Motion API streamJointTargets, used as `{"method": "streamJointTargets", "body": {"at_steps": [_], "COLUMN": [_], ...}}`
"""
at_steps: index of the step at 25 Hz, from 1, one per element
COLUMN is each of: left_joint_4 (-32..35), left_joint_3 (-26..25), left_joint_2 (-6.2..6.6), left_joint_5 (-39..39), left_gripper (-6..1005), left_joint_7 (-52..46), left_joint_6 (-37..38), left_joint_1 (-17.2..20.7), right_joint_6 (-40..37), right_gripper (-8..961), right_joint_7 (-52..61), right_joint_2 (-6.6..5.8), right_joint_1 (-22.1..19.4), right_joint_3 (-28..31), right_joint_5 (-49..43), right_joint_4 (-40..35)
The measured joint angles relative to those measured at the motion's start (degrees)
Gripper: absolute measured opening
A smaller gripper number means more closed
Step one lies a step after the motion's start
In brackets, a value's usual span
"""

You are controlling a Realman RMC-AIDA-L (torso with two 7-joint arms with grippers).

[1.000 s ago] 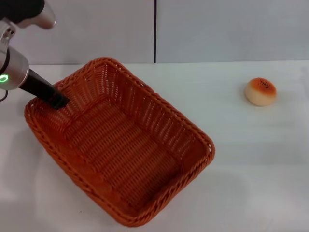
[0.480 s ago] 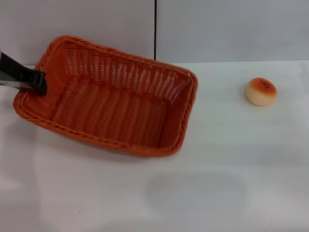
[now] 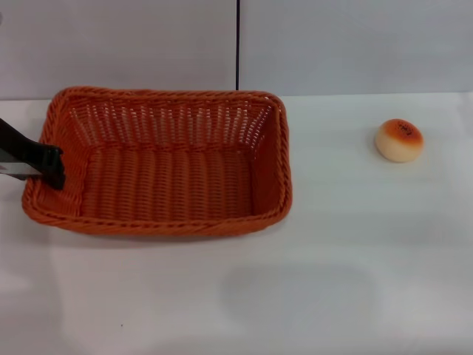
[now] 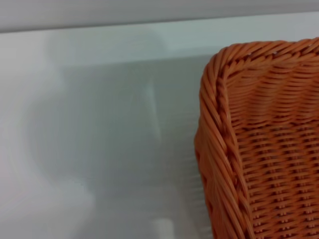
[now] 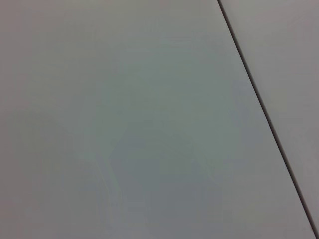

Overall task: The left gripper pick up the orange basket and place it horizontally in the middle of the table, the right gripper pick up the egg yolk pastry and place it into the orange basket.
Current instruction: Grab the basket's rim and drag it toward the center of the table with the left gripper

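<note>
The orange basket (image 3: 166, 174) lies flat on the white table (image 3: 295, 296), its long side running left to right, left of centre. My left gripper (image 3: 50, 168) comes in from the left edge of the head view, its black fingers shut on the rim of the basket's left short wall. One corner of the orange basket (image 4: 259, 149) fills part of the left wrist view. The egg yolk pastry (image 3: 399, 140) sits alone on the table at the right, well apart from the basket. My right gripper is out of view.
A pale grey wall with a dark vertical seam (image 3: 237, 44) stands behind the table. The right wrist view holds only that grey wall and its seam (image 5: 264, 114). White tabletop stretches in front of the basket and between it and the pastry.
The basket has swung from a diagonal pose to lie horizontal, carried by the left gripper on its left rim. The pastry has stayed put.
</note>
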Motion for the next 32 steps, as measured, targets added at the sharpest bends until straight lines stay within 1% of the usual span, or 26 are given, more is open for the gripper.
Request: {"method": "streamJointTargets", "body": {"at_steps": [3, 8, 15, 17, 20, 22, 25, 30, 32], "left_joint_4": [0.47, 2.01, 3.97, 2.59, -1.6, -2.84, -2.87, -0.61, 2.32], "left_joint_3": [-0.03, -0.5, -0.27, -0.14, -0.45, -0.48, -0.36, -0.24, -1.77], "left_joint_2": [0.02, 0.12, 0.37, 0.45, 0.61, 0.58, 0.54, 0.42, 0.51], "left_joint_5": [-2.3, -6.63, -9.5, -9.65, -9.48, -9.57, -9.71, -9.83, -10.1], "left_gripper": [142, 150, 174, 181, 191, 198, 208, 225, 313], "left_joint_7": [0.01, 0.06, 1.47, 1.55, 1.61, 1.81, 2.14, 3.4, 4.05], "left_joint_6": [0.09, -0.84, -5.2, -5.37, -4.74, -4.95, -5.07, -5.23, -5.52], "left_joint_1": [0.84, 3.59, 6.95, 6.66, 4.97, 4.68, 4.64, 4.53, 4.62], "right_joint_6": [0.63, 0.72, 1.73, 1.76, 2.08, 2.15, 1.96, 1.02, -0.13], "right_gripper": [614, 614, 614, 614, 614, 614, 614, 614, 614], "right_joint_7": [0.01, 0.04, 0.06, 0.06, 0.06, 0.06, 0.06, 0.06, 0.07], "right_joint_2": [-0.03, -0.44, -0.66, -0.7, -0.88, -0.95, -0.97, -0.83, -0.72], "right_joint_1": [0.7, 1.58, 1.87, 1.88, 1.88, 1.9, 1.8, 0.79, -0.2], "right_joint_3": [0.4, 0.43, -0.03, 0.0, 0.13, -0.03, -0.16, -0.24, -0.26], "right_joint_5": [0.0, -0.33, -0.44, -0.46, -0.48, -0.48, -0.48, -0.53, -0.55], "right_joint_4": [-0.02, -0.13, 0.08, 0.09, 0.35, 0.41, 0.39, 0.16, 0.09]}}
